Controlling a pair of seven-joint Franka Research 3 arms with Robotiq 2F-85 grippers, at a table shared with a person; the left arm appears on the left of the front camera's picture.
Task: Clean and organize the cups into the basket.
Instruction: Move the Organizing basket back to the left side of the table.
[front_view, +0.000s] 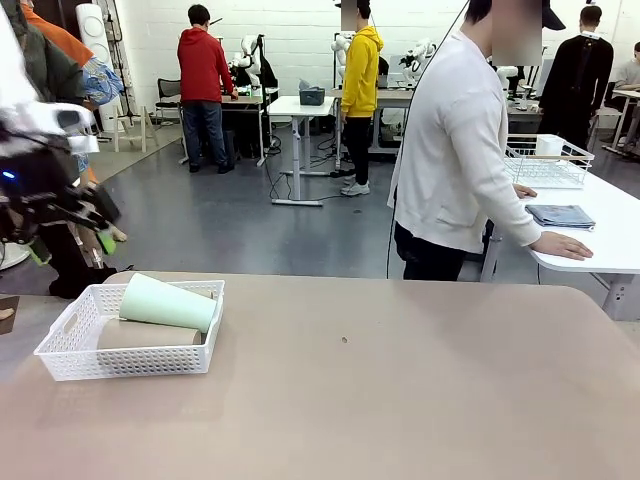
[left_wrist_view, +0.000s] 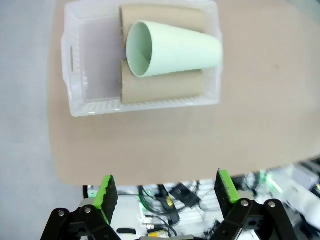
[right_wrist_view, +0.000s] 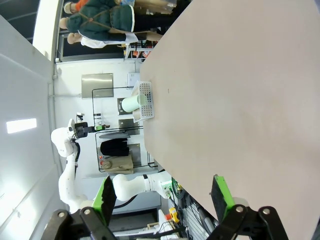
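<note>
Cups: mint cup (left_wrist_view: 172, 48) lies atop two tan cups (left_wrist_view: 162, 86) in basket (left_wrist_view: 90, 107).
Left gripper (left_wrist_view: 166, 192): spread, empty.
Right gripper (right_wrist_view: 162, 196): spread, empty, above worktop (right_wrist_view: 240, 100).

- A person in a white long-sleeved top (front_view: 455, 150) is standing right of centre, leaning toward a white side table (front_view: 610, 235) at the right edge.
- A folded blue-grey cloth (front_view: 560, 215) is lying there.
- A white wire basket (front_view: 545, 165) is sitting behind it.
</note>
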